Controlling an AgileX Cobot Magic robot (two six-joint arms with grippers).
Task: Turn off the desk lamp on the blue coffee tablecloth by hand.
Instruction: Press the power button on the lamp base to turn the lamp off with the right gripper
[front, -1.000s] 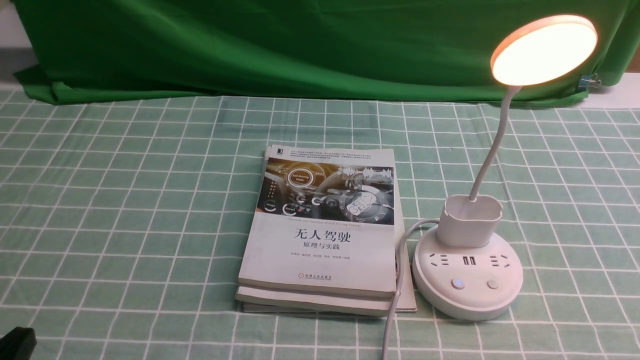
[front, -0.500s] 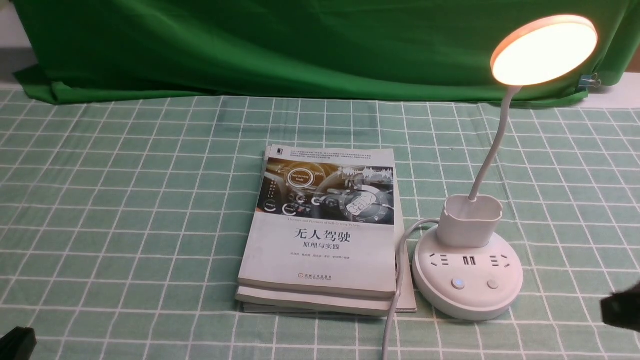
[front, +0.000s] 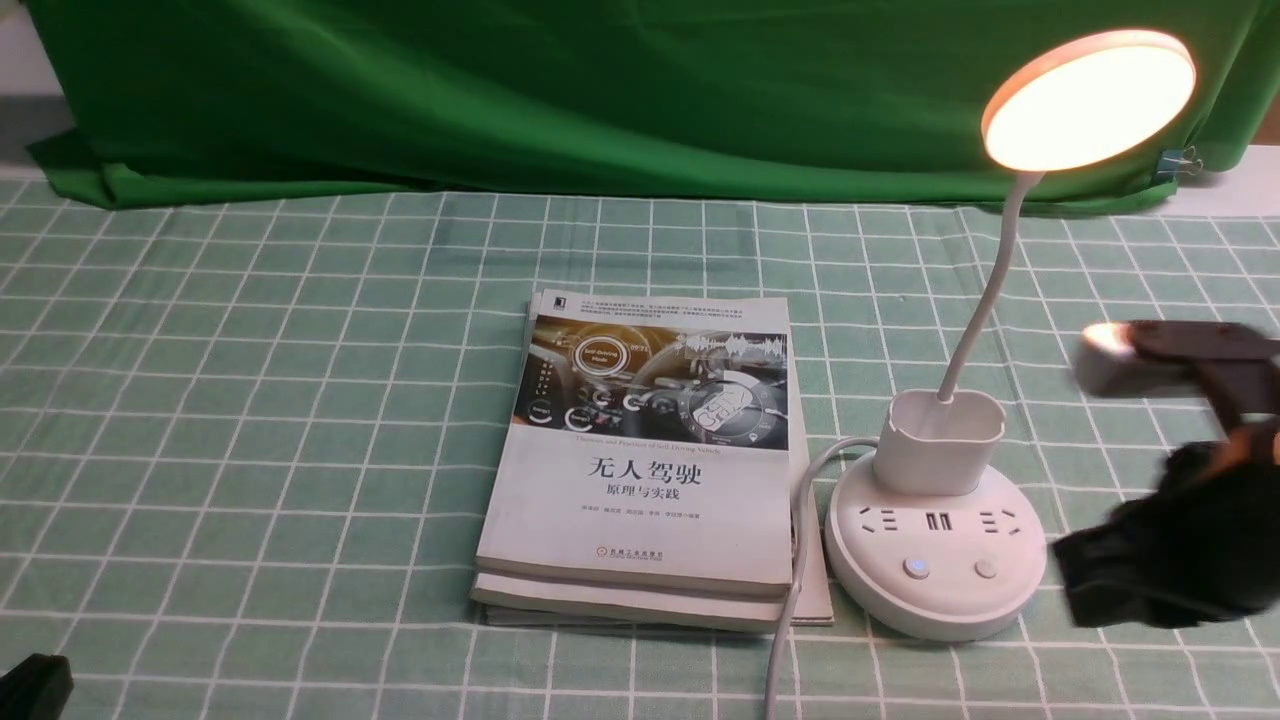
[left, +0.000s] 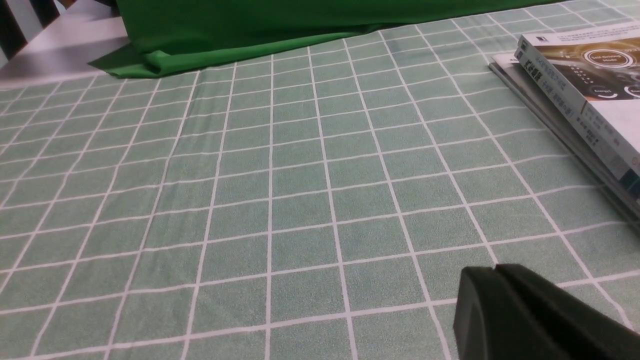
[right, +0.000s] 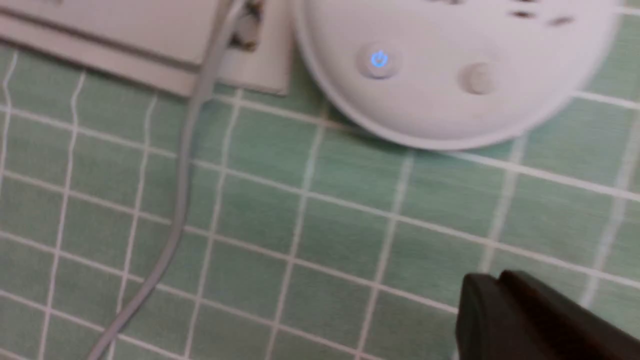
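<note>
The lamp (front: 935, 540) stands lit on the cloth (front: 250, 400), its base just beside the books (front: 640, 470), at their 3 o'clock. Its head (front: 1090, 100) glows at 1 o'clock from the base, in front of the backdrop (front: 500, 90). On the base's near edge the lit button (right: 379, 60), showing a blue light, sits at 9 o'clock of the plain button (right: 479, 79). The cord (front: 790, 600) leaves the base at 11 o'clock and runs along the books' edge toward 6 o'clock.

The right gripper (front: 1075, 585), blurred, hangs at 3 o'clock of the base. It is close beside the base but clear of it, jaws pressed together and holding nothing. The left gripper (front: 30, 688) sits at the cloth's 8 o'clock corner, well apart from the lamp, with its jaws likewise together and empty.
</note>
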